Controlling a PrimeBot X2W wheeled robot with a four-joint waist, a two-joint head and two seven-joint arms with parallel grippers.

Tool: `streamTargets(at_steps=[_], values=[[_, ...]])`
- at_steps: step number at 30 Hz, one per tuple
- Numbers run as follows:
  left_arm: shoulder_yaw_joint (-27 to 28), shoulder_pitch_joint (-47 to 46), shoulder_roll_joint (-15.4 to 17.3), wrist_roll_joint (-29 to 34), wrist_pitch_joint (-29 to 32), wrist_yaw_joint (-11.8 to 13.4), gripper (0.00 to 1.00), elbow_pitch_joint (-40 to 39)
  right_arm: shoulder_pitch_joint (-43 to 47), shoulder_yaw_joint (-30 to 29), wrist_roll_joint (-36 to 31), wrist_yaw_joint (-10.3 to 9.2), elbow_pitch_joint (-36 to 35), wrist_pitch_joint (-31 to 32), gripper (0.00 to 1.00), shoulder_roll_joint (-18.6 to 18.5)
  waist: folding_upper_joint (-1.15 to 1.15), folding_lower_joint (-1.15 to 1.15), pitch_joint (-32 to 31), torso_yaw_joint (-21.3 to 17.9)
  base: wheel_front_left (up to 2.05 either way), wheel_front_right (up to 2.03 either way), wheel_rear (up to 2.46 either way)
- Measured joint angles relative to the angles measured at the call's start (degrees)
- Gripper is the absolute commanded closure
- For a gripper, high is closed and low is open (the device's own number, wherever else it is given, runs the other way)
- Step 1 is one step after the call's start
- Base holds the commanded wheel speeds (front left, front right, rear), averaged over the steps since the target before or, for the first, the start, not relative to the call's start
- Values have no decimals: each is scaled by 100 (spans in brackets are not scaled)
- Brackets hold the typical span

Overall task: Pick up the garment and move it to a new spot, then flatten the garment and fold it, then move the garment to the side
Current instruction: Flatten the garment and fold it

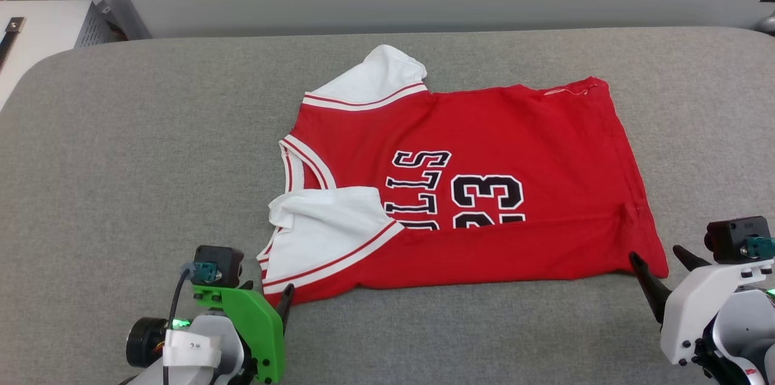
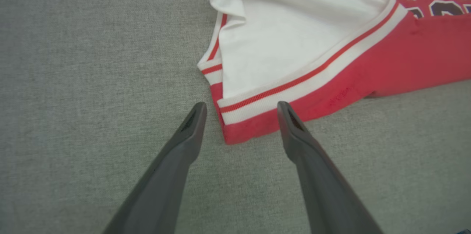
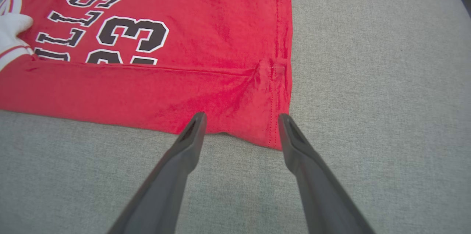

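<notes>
garment (image 1: 484, 149): red jersey shirt with white short sleeves, lying about mid-surface, neck toward the robot's left and hem toward its right
surface (image 1: 151, 161): grey woven cloth cover with rounded far corners; the garment rests straight on it
print: black letters outlined in white, "lls" and "23" readable sideways in the head view (the rest is covered by the fold)
fold: the near long edge of the garment is turned up over the front, making a plain red band that hides the lower part of the print
near sleeve (image 1: 327, 224): white with red-and-white striped trim, folded inward over the front, slightly rumpled
far sleeve (image 1: 381, 79): white, sticking out past the far edge of the garment
left gripper (image 2: 241, 106): jaws released and spread wide, low at the near-left corner of the garment; the striped corner lies between the two fingers, and whether they touch the cloth cannot be told
right gripper (image 3: 242, 115): jaws released and spread wide, at the near-right hem corner; the stitched corner sits between the fingers, nothing grasped
cabinet (image 1: 42, 28): white, beyond the surface's far-left corner
</notes>
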Motion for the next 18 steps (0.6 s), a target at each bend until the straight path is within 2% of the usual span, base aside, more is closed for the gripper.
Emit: streamTargets(at_steps=[6,15,16,17,18], values=[[18,-6,8,38,54,147,0,96,-1,-13,53,0,-65,-2,0,52,0,0,191,-89,0,0,0],[-80,-253,-45,141,163,110,0,428,-3,-37,54,0,-74,-57,0,96,0,0,461,-105,0,0,0],[-114,-324,-91,137,190,-24,84,522,-4,-45,53,0,-45,-57,0,94,0,0,460,-75,0,0,0],[-124,-349,-108,135,189,-81,100,572,-5,-45,53,0,-32,-57,0,96,0,0,448,-66,0,0,0],[-134,-360,-133,133,187,-137,100,624,-5,-45,53,0,-8,-57,0,97,0,0,425,-58,0,0,0]])
